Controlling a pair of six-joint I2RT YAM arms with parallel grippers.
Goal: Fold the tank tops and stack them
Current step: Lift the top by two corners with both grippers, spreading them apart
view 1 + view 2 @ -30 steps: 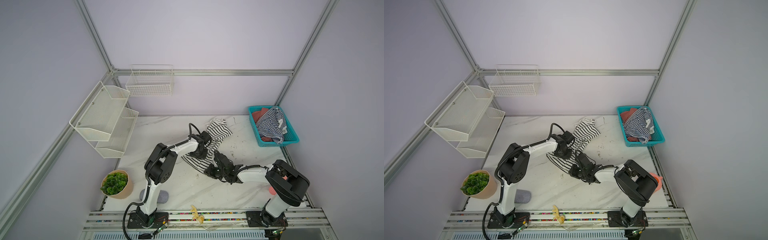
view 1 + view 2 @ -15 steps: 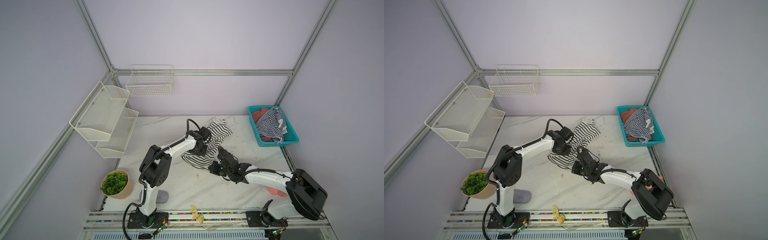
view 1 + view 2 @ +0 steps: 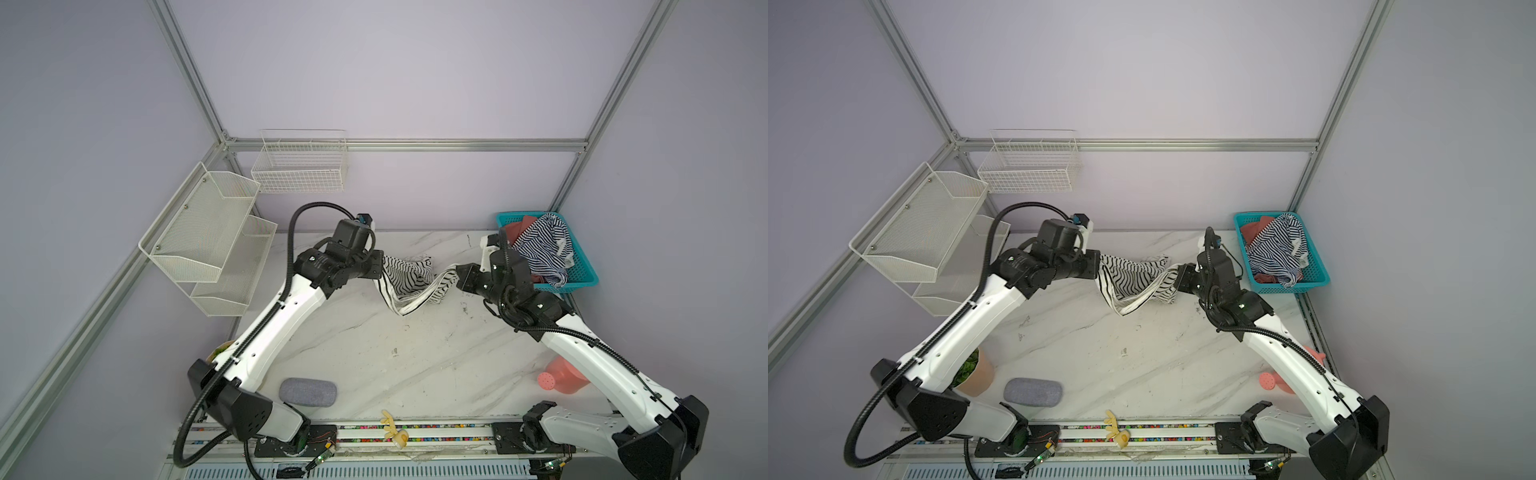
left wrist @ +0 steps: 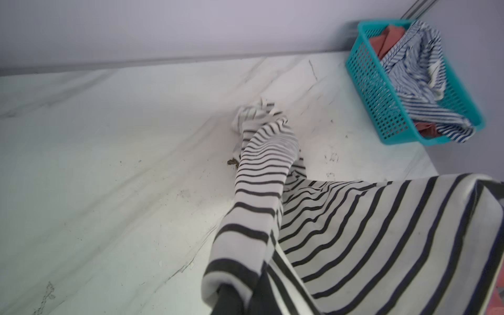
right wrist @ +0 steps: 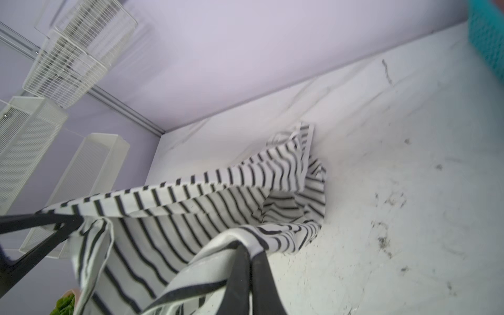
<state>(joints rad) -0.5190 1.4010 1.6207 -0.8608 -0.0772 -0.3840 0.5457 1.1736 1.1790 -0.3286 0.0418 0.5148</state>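
**White top lifted and stretched between both grippers**

A second ago the white top (image 3: 405,278) lay flat on the table (image 3: 374,357), slanting from the middle toward the back, with both grippers low upon it. Now it hangs above the table's rear half. The left gripper (image 3: 377,266) and right gripper (image 3: 457,277) stand well apart, each pinched tight on an edge of the cloth. The top's long axis runs left to right, from gripper to gripper. Its middle sags, and a trailing end rests on the table toward the back wall. The navy top (image 3: 540,249) lies crumpled in the basket (image 3: 586,284) at rear right, unmoved.
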